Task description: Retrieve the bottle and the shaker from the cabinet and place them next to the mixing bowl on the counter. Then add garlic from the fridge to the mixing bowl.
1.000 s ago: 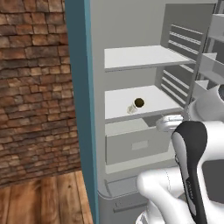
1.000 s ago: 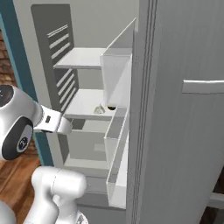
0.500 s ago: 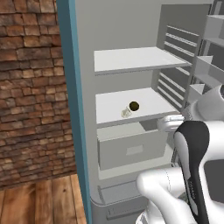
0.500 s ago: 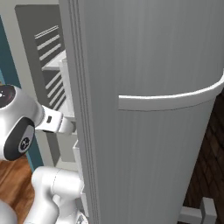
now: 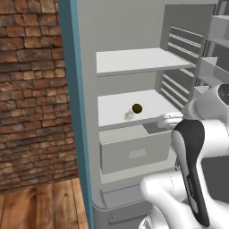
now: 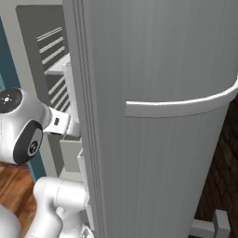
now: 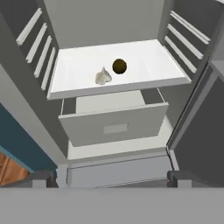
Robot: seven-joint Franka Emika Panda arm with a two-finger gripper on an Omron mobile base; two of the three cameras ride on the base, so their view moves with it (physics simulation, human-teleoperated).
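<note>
Pale garlic (image 7: 103,77) lies on the fridge (image 5: 76,112) middle white shelf (image 7: 148,65), just beside a dark brown round item (image 7: 119,66), above the drawer (image 7: 114,124). Your gripper (image 7: 112,177) is spread fully wide, grasping nothing, well short of the shelf, facing the open interior.

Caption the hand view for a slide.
Open fridge: garlic beside a dark round item on the middle shelf, drawer below, open jaws approaching.
</note>
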